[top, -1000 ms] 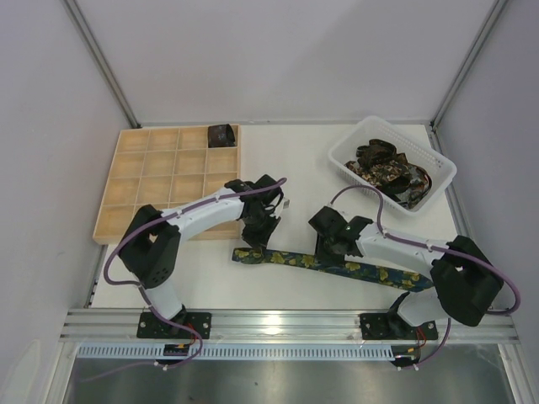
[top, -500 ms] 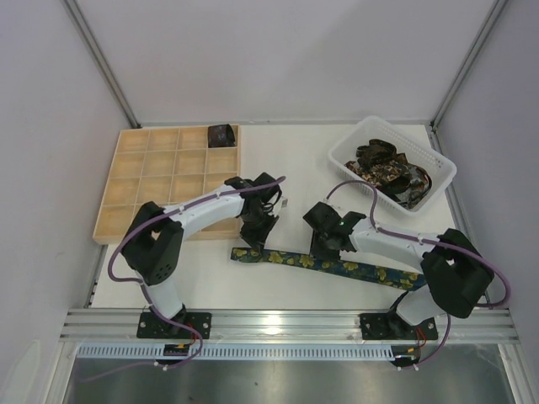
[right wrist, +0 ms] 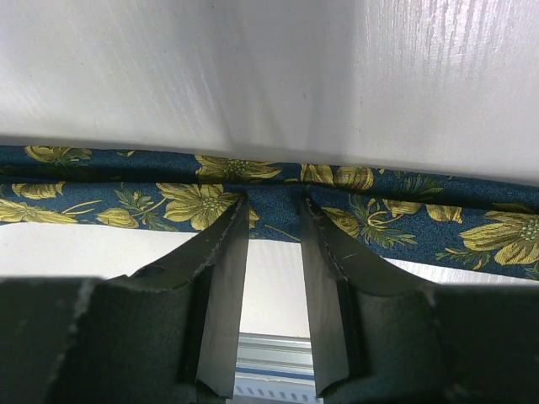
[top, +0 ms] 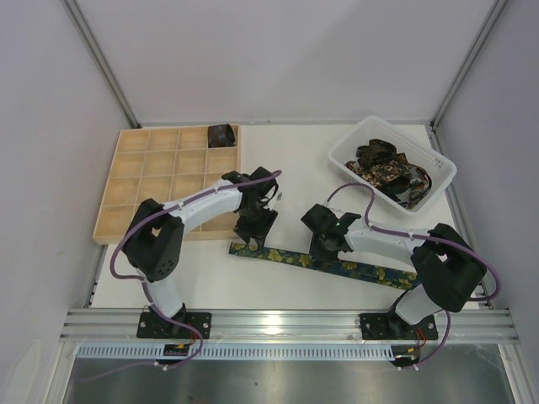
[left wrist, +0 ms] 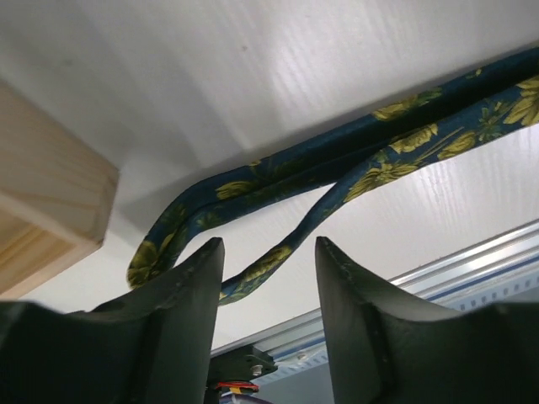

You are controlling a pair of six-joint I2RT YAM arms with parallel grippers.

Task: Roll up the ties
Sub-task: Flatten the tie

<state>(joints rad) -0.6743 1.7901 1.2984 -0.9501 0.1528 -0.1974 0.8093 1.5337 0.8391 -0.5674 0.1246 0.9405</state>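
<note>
Within the last second the right gripper (top: pixel 324 250) has narrowed its jaws at the tie (top: pixel 282 257). The tie's end, just off the tray's near right corner, now lies doubled on itself. That looks like a first fold being set, with no coil formed yet. The left gripper (left wrist: pixel 269 252) stands spread wide over that fold, pinching nothing. The right jaws are narrowly parted, tips at the tie's edge. The tray wall crowds the left gripper, while open table runs from the tray to the basket (top: pixel 341 156).
</note>
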